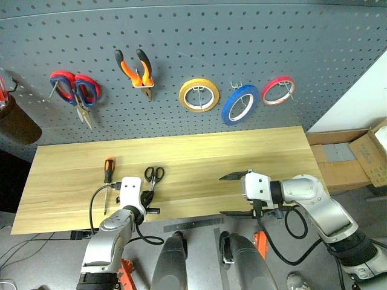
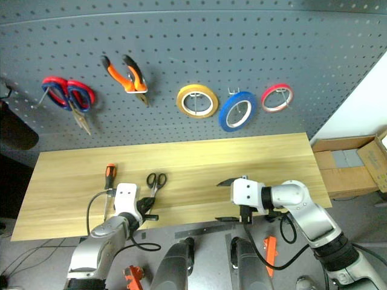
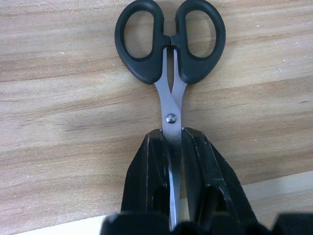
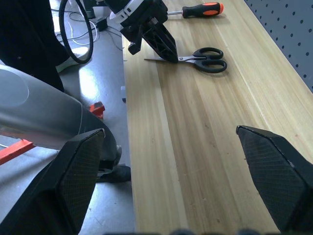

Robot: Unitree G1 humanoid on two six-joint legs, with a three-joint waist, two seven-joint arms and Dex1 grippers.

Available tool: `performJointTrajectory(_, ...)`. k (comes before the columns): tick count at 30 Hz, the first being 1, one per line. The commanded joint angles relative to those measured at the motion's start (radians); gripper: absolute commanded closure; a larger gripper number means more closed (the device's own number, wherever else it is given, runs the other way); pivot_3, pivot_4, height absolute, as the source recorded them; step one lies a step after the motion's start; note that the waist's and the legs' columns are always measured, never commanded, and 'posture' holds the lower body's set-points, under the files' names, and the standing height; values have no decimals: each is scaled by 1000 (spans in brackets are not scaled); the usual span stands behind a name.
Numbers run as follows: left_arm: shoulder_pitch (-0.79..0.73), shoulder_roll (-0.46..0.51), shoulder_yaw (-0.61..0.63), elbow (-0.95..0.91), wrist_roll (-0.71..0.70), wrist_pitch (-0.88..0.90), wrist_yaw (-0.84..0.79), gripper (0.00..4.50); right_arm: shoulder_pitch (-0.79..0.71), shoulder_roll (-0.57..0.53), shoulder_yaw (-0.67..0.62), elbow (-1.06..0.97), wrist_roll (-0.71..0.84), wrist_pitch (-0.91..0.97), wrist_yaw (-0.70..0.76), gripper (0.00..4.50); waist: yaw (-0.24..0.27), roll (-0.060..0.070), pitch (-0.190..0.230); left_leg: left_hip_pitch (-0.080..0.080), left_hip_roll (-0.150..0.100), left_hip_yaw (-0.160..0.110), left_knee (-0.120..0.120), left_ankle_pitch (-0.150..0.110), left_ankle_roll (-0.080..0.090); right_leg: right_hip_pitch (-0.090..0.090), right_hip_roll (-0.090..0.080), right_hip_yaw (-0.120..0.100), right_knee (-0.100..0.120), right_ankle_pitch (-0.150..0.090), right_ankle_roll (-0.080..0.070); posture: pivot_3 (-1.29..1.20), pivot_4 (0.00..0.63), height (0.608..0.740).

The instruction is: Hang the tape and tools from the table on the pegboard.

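Near the worktop's [image 1: 199, 151] front-left corner my screwdriver [image 1: 108, 171] lies untouched, and just beside it my left gripper [image 3: 170, 161] has its jaws clamped on the blades of the black scissors [image 3: 168, 44], handles pointing toward the pegboard [image 1: 242, 36], I judge so the loops can meet a hook. Pliers [image 1: 138, 71] and blue tape [image 1: 240, 104] already hang there, while my right gripper [image 4: 171, 181] waits by the front edge, jaws wide and empty.

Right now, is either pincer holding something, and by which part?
The left pincer is shut on the black-handled scissors, gripping the blades just below the pivot. The right pincer is open, holding nothing.
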Motion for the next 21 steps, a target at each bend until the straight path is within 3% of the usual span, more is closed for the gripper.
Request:
performJointTrajectory(1, 24, -13, 8, -1, 11, 4, 10, 4377, -5, 12, -10, 0, 9, -46, 5, 0, 0, 0, 0, 0, 0, 0, 0, 0, 0, 0, 0, 0, 0, 0, 0, 97, 365, 740)
performJointTrajectory(13, 129, -94, 53, -197, 2, -247, 13, 4377, 20, 171, -165, -10, 214, -51, -88, 0, 3, -2, -1, -2, 0, 0, 0, 0, -1, 0, 0, -1, -2, 0, 1, 146, 302, 740)
performJointTrajectory(21, 264, -180, 51, -386, 99, -570, 94, 4377, -11, 296, -307, -57, 537, 108, -155, 0, 16, -4, -3, -2, 0, -1, 0, -1, -1, 0, 0, -1, -2, 0, 1, 217, 261, 740)
